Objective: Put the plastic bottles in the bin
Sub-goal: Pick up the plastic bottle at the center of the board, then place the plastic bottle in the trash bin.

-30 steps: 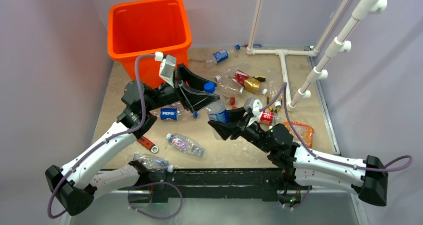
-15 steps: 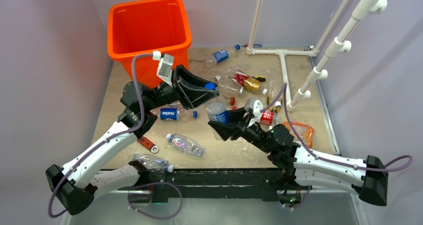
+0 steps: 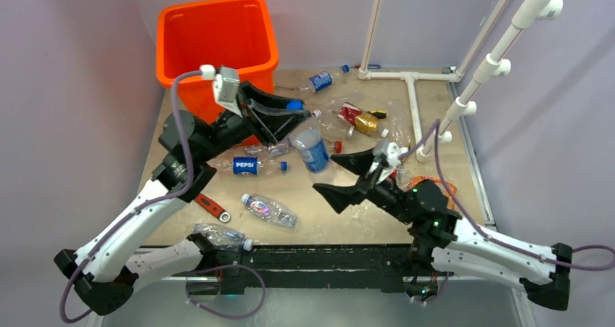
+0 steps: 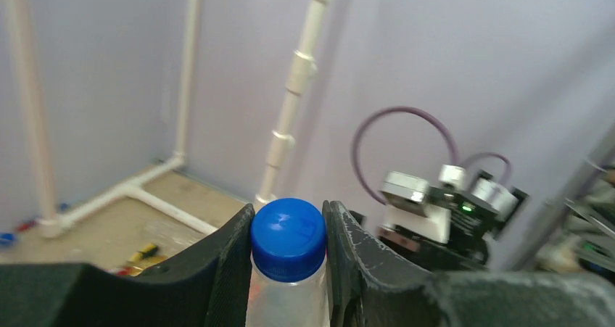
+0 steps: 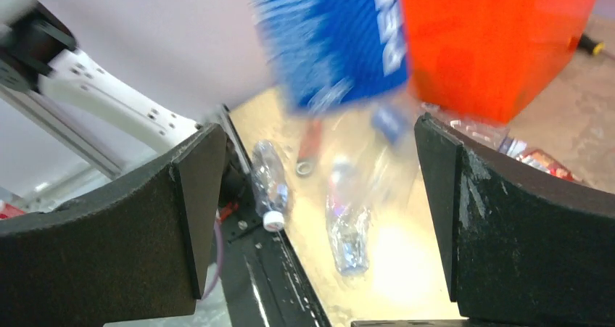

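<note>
My left gripper (image 3: 294, 109) is shut on the blue cap (image 4: 288, 236) of a clear Pepsi bottle (image 3: 313, 150). The bottle hangs tilted in the air, just right of the orange bin (image 3: 215, 46). My right gripper (image 3: 338, 175) stands open and apart from that bottle, below and right of it. In the right wrist view the bottle's blue label (image 5: 333, 37) is blurred above the wide, empty jaws (image 5: 319, 196), with the bin (image 5: 493, 44) behind. More plastic bottles lie on the table: a Pepsi one (image 3: 246, 165), a clear one (image 3: 268, 209) and a crushed one (image 3: 217, 234).
A red-handled wrench (image 3: 212, 207) lies at the left. Further bottles (image 3: 319, 80), red-labelled ones (image 3: 352, 114) and an orange-tinted one (image 3: 439, 189) are scattered at the back and right. A white pipe frame (image 3: 413, 102) stands at the back right, with a screwdriver (image 3: 395, 153) near it.
My left gripper shut on the bottle's cap and carried it up and back-left toward the bin. My right gripper let go of the bottle, opened wide and drew back to the right.
</note>
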